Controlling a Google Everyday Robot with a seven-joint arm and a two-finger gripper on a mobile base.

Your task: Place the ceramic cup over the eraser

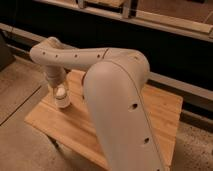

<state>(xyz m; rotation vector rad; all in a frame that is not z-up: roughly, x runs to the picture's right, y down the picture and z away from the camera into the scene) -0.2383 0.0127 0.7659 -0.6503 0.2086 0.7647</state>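
Items counted: one wooden worktop (150, 117); one white ceramic cup (61, 96), positioned at the gripper (60, 94) over the worktop's left portion; one gripper; one white robot arm (117, 95), which covers much of the worktop's centre. Any items behind the arm could not be counted.

Tool (60, 96) hangs below the white arm (115, 95), over the left part of the wooden worktop (165, 107), with the white ceramic cup (61, 97) at its tip. Arm's bulk covers the worktop's middle. Eraser not visible.
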